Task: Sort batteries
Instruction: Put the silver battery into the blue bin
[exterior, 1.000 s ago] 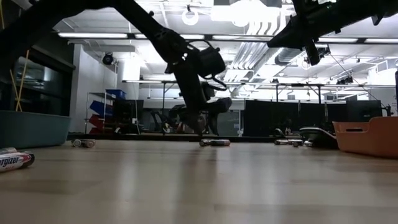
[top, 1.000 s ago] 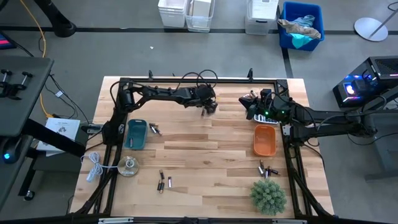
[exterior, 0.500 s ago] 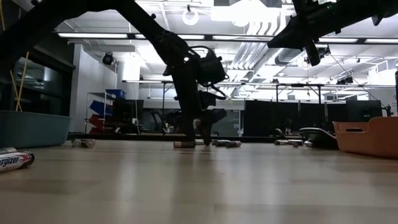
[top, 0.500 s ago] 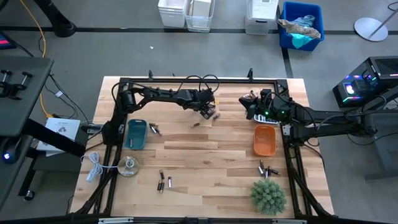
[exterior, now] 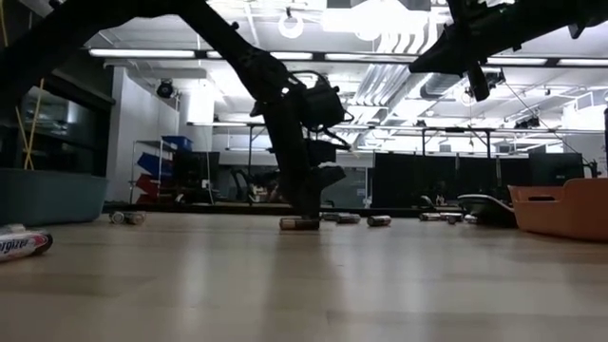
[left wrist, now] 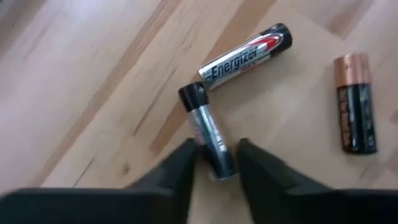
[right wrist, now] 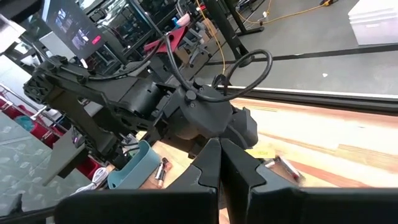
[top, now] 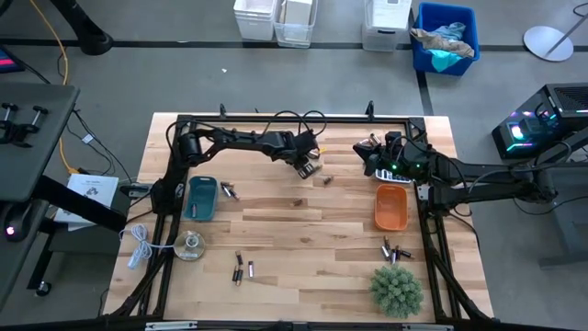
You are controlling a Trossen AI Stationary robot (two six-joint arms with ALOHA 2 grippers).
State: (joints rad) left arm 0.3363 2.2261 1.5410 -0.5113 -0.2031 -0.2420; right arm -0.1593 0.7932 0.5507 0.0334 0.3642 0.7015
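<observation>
Batteries lie scattered on the wooden table (top: 303, 239). My left gripper (left wrist: 214, 163) points down at the far middle of the table (top: 308, 168), shut on a silvery battery (left wrist: 208, 127). An Energizer battery (left wrist: 245, 55) and a copper-ended dark battery (left wrist: 356, 102) lie flat close by. One battery (top: 299, 202) lies loose nearer the front and shows in the low view too (exterior: 299, 223). My right gripper (right wrist: 219, 158) is shut with nothing in it, hovering at the far right (top: 375, 147). My left gripper pinches the silvery battery at its end nearest the fingers (left wrist: 219, 167), one finger on each long side. The fingers (left wrist: 186, 163) come from above and lie across the battery. The battery lies flat on the table, its dark cap (left wrist: 191, 95) pointing away.
A blue tray (top: 200, 199) stands at the left with batteries (top: 230, 191) beside it, an orange tray (top: 390, 207) at the right. More batteries lie near the front (top: 243, 269) and by a green plant (top: 397, 290). A calculator (top: 379, 171) lies under the right arm.
My left gripper has moved a little toward the table's near edge and come down over the batteries. One loose battery has rolled away from it toward the near edge, and another has shifted toward the right.
</observation>
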